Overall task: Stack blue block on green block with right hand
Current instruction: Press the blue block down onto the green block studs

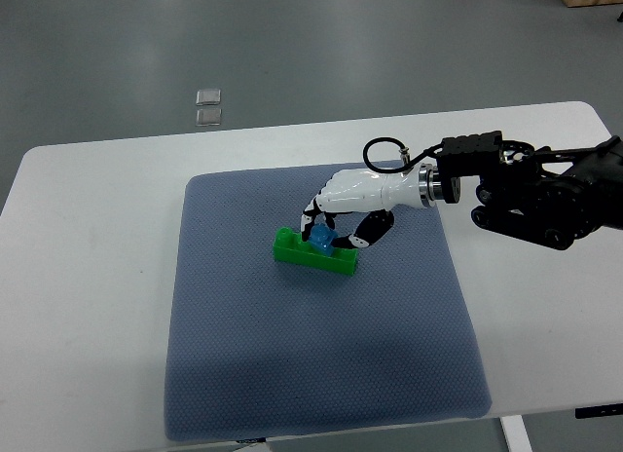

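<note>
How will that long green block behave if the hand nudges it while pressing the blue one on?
The green block looks rigid and probably light, so it may slide. It lies long and low on the textured blue mat, so tipping seems unlikely. The right hand holds the blue block at it.

Blue-grey mat [321,374] on white table [88,277]

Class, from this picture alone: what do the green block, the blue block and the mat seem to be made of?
Green block: probably hard moulded plastic, with a bright glossy colour and studs on top.
Blue block: likely plastic too, shiny, partly hidden by the right robot hand.
Mat: seemingly soft fabric or foam, matte, with a fine dotted texture.
</note>
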`<control>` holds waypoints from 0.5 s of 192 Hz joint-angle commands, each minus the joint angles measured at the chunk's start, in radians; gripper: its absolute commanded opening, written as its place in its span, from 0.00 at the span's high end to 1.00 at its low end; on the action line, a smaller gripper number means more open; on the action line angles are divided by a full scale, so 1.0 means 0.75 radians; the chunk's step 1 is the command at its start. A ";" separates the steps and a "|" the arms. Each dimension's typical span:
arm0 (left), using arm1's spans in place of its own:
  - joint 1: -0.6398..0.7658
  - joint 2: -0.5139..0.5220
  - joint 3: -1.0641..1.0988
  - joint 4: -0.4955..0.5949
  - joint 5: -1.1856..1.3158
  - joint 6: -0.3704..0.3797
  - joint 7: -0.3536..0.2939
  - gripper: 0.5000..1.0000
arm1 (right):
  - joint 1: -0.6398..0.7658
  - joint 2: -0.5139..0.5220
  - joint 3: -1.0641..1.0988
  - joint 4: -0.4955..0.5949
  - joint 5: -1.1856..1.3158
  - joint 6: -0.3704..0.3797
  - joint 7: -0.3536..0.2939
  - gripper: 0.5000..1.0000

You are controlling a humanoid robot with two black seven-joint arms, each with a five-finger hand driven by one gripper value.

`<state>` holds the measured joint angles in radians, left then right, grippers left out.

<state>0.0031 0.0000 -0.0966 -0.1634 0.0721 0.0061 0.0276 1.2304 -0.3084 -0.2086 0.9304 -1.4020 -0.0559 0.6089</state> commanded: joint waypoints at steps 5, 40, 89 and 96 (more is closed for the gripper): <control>0.000 0.000 0.000 -0.001 0.000 0.000 0.000 0.00 | 0.000 0.000 0.000 -0.001 0.002 0.001 0.000 1.00; 0.000 0.000 0.000 -0.001 0.000 0.000 0.000 0.00 | -0.004 0.002 0.002 -0.001 0.008 0.005 0.002 1.00; 0.000 0.000 0.000 -0.001 0.000 0.000 0.000 0.00 | -0.002 0.000 0.014 -0.001 0.031 0.060 0.003 1.00; 0.000 0.000 0.000 0.001 0.000 0.000 0.000 0.00 | -0.004 0.002 0.014 0.001 0.039 0.074 0.003 1.00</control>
<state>0.0031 0.0000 -0.0966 -0.1635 0.0721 0.0061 0.0276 1.2273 -0.3082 -0.2002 0.9305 -1.3819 -0.0263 0.6106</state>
